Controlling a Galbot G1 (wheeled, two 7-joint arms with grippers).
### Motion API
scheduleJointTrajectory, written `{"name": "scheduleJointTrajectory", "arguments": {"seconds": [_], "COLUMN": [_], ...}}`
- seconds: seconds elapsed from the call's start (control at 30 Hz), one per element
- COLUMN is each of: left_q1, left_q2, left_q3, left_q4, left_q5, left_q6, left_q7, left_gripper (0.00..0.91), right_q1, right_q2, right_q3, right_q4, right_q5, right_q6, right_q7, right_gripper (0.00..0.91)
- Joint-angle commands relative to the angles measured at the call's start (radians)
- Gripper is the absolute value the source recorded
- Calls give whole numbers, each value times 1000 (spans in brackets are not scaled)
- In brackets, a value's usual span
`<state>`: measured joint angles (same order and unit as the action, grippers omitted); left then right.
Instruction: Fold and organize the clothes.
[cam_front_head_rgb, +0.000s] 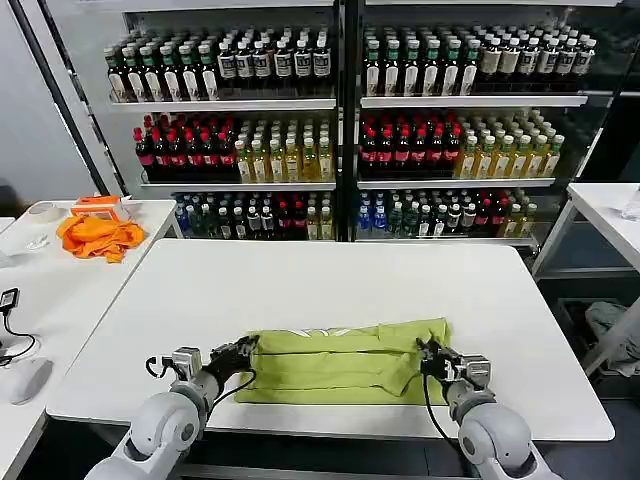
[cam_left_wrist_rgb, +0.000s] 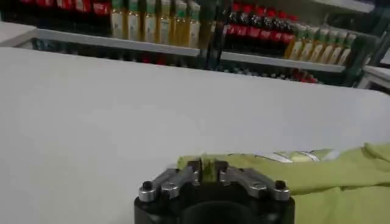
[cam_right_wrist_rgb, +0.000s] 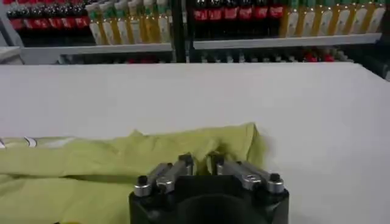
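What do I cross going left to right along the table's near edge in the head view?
Left hand gripping the shirt's left edge → shirt → right hand gripping its right edge → bare table.

No text, brand, number or sign could be read anywhere; the bottles (cam_front_head_rgb: 300, 140) on the shelves (cam_front_head_rgb: 240, 104) carried labels, but these showed as bands of colour with no legible letters; the white marking on the T-shirt (cam_front_head_rgb: 340, 365) showed no legible characters; the orange box (cam_front_head_rgb: 98, 203) on the side table (cam_front_head_rgb: 60, 290) bore no print that could be made out.
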<state>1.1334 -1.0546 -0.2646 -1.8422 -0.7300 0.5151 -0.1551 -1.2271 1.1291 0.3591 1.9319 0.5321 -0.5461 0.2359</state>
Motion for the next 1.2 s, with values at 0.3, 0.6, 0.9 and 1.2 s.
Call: {"name": "scheduleJointTrajectory", "arguments": {"seconds": [0.3, 0.6, 0.9, 1.2], "left_q1": [125, 124, 153, 163], "left_q2": [-132, -219, -238, -259], "left_q3": [-30, -11, -4, -12], "left_q4": [-67, -14, 25, 54], "left_q5": [0, 34, 73, 72], "left_q6": [-107, -187, -275, -333], "left_q7": [-97, -107, -101, -95], "left_gripper": [907, 907, 10, 10], "right_q1": [-159, -211, -233, -240], "right_q2": [23, 42, 52, 58], "right_q3": [72, 78, 83, 80], "right_q4": [140, 145, 150, 151], "right_q5": [-40, -68, -82, -88], "right_q6": [28, 51, 67, 78], "right_q7": [-1, -1, -1, 3], "right_gripper": [907, 907, 907, 907]}}
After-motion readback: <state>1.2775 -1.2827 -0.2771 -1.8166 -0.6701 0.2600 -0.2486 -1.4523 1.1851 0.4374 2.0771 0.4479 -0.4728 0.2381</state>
